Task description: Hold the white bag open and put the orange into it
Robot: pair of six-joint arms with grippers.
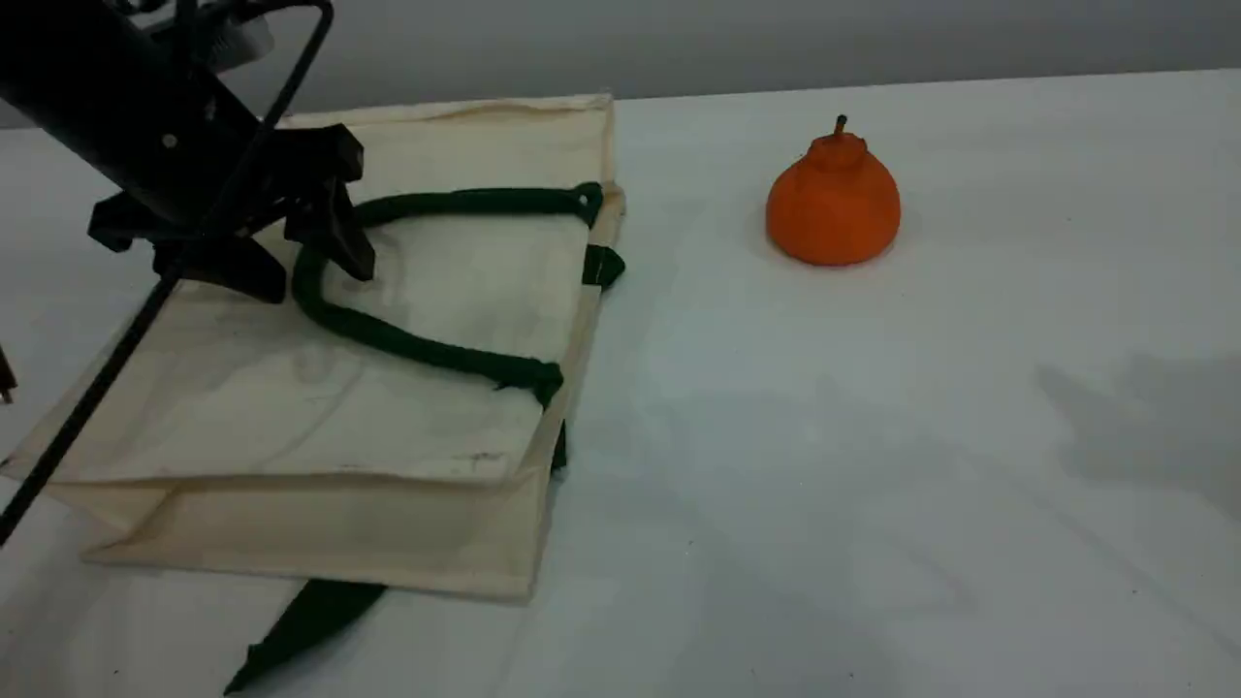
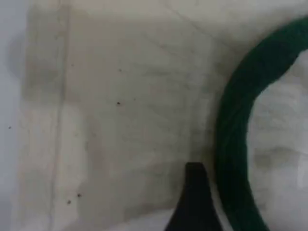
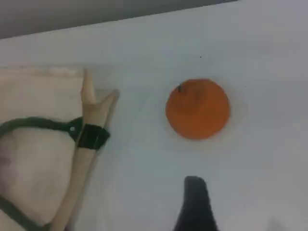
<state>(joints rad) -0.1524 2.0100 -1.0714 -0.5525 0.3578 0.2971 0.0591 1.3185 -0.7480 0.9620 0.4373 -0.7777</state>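
Observation:
The white bag [image 1: 320, 417] lies flat on the left of the table, mouth towards the right, with its dark green handle [image 1: 388, 334] looped on top. My left gripper [image 1: 312, 276] hovers open just over the handle's left bend, one finger on either side of it, gripping nothing. In the left wrist view one black fingertip [image 2: 195, 202] shows beside the handle [image 2: 236, 134] on the bag cloth [image 2: 120, 120]. The orange [image 1: 834, 204] sits alone at the right rear. The right wrist view looks down on the orange [image 3: 197, 108] and the bag's mouth [image 3: 91, 110], with one fingertip [image 3: 195, 204] short of the orange.
A second green strap [image 1: 301, 620] sticks out from under the bag's near edge. The left arm's black cable [image 1: 87, 397] slants across the bag's left side. White table [image 1: 873, 485] stretches between bag and orange, with a grey wall behind.

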